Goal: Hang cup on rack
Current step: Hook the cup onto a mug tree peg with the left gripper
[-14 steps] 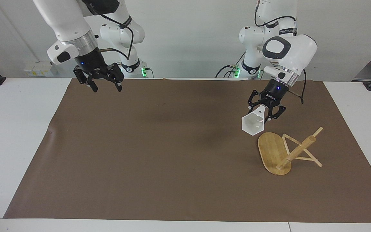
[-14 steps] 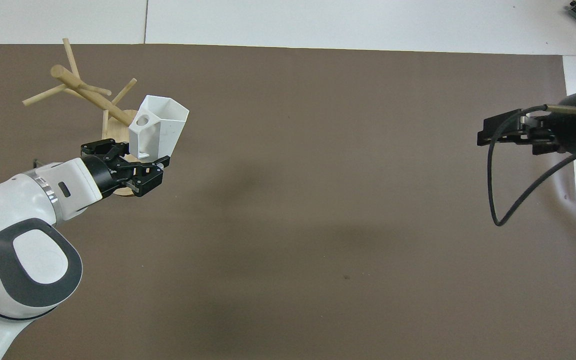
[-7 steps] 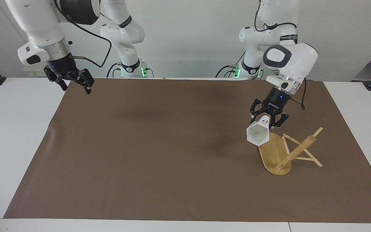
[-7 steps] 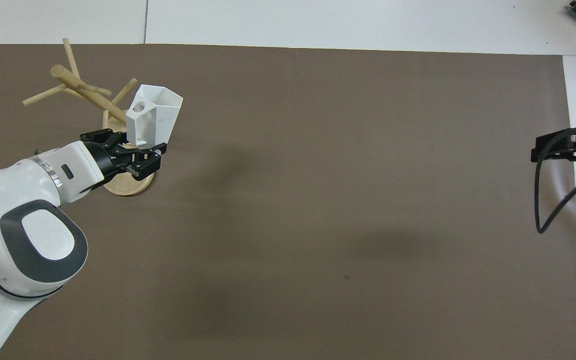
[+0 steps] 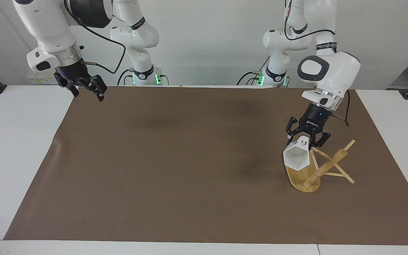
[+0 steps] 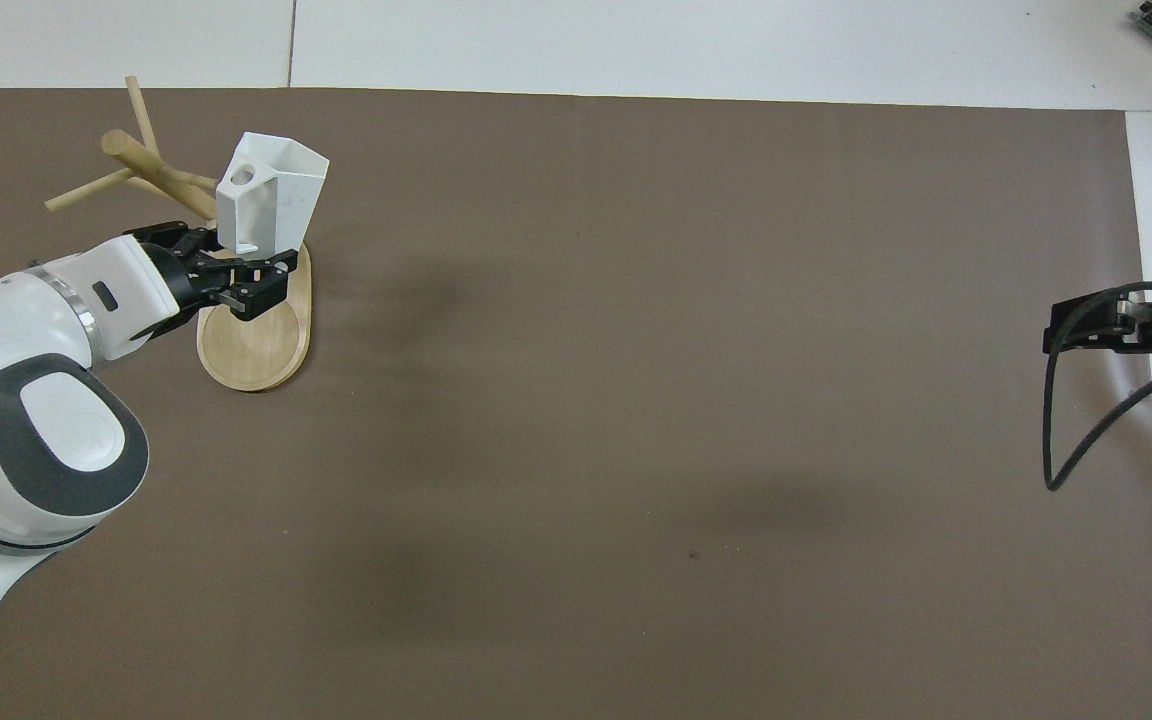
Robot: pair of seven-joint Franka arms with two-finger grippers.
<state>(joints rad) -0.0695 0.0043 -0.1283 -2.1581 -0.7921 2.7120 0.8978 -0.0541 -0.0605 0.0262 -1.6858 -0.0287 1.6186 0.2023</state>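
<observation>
White jointed arms, black cables

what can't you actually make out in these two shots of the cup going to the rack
- Overhead view: the cup and the left hand cover the rack where its post meets the base.
- Both views: whether the cup's handle touches a peg cannot be told.
- Facing view: the cup hides part of the rack's base.
- Overhead view: the right hand is cut off at the picture's edge, a cable across it.
</observation>
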